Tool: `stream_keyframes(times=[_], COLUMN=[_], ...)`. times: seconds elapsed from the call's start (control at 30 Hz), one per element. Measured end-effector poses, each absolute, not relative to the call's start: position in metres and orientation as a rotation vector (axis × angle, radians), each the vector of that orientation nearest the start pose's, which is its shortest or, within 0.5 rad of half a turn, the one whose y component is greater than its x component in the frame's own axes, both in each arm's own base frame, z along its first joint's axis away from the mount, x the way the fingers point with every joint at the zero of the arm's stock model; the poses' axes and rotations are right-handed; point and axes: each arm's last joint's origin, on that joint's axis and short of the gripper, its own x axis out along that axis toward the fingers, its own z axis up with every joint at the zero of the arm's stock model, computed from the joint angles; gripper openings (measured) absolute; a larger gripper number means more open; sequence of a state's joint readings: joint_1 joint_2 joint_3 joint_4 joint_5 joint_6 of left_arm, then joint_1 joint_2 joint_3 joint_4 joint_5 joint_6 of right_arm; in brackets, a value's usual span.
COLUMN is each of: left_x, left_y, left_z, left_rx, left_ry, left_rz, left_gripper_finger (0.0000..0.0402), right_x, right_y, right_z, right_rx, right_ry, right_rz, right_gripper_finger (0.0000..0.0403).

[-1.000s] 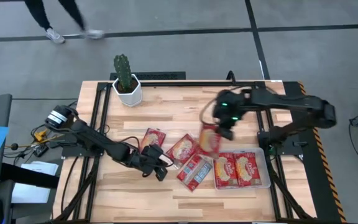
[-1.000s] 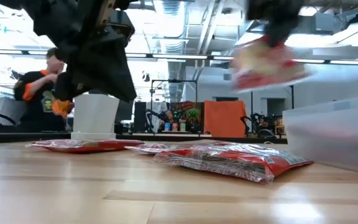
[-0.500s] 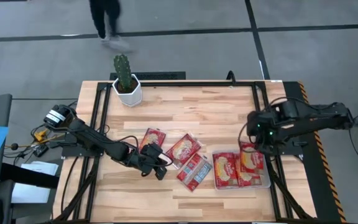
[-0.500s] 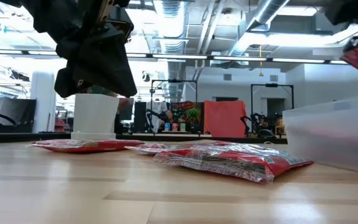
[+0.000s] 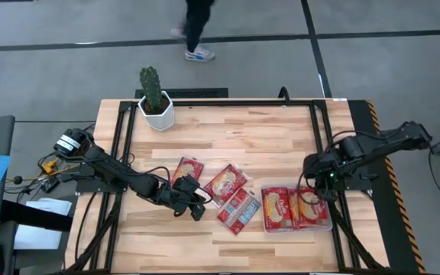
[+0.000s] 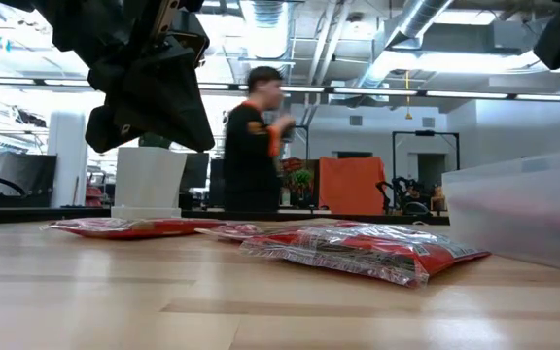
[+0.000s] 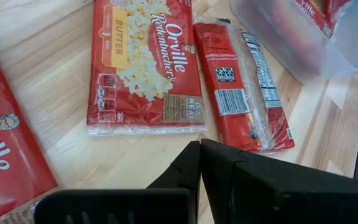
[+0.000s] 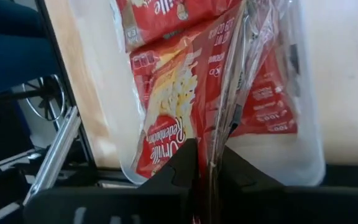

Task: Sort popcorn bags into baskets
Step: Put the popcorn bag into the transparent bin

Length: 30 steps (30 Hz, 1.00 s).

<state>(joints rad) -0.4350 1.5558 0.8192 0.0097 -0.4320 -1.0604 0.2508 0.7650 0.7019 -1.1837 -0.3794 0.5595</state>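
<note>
My right gripper (image 5: 317,192) is over the right end of the clear plastic tray (image 5: 296,229), shut on a red popcorn bag (image 8: 179,106) that reaches down into the tray. A second bag (image 5: 277,208) lies flat in the tray, and a third (image 8: 272,106) lies under the held one. Three more bags lie flat on the table: one (image 5: 189,169), one with its picture up (image 7: 145,62) and one with its back up (image 7: 241,81). My left gripper (image 5: 198,210) is shut and empty just above the table, beside these. My right gripper pinches one edge of the bag (image 8: 211,152) between its two fingers, coming from above and pointing down. The bag hangs below the fingers, standing on edge and tilted. Its lower end is inside the tray, against the bags lying there.
A white pot with a cactus (image 5: 155,107) stands at the far left corner. Black frame rails (image 5: 124,145) run along the table's left, far and right edges. A person (image 6: 256,146) walks past beyond the far edge. Bare wood lies along the near edge.
My right gripper has carried the popcorn bag from above the table's middle toward the right edge, then toward the near edge and down into the tray. The bag's lower end is now inside the tray. A person has walked across behind the table.
</note>
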Motion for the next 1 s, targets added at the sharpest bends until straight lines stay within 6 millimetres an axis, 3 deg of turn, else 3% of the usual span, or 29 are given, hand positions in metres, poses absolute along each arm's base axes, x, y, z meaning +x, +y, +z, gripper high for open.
stream_keyframes(times=[0.33,0.7,0.83,1.0], left_x=[0.285,0.286,0.29,0.298], left_y=[-0.119,-0.115,-0.107,-0.094], left_z=[0.185,0.185,0.186,0.189], left_rx=[-0.709,-0.683,-0.667,-0.647], left_ry=[0.579,0.553,0.556,0.529], left_rz=[0.338,0.371,0.369,0.35], left_gripper_finger=[0.0,0.0,0.0,0.0], right_x=[0.106,0.107,0.11,0.113], right_y=[0.045,0.043,0.038,0.031], right_z=[0.237,0.237,0.247,0.265], right_rx=[0.575,0.572,0.59,0.598], right_ry=[1.35,1.327,1.277,1.203], right_rz=[0.182,0.109,0.071,0.042], right_gripper_finger=[0.007,0.0195,0.0217,0.0211])
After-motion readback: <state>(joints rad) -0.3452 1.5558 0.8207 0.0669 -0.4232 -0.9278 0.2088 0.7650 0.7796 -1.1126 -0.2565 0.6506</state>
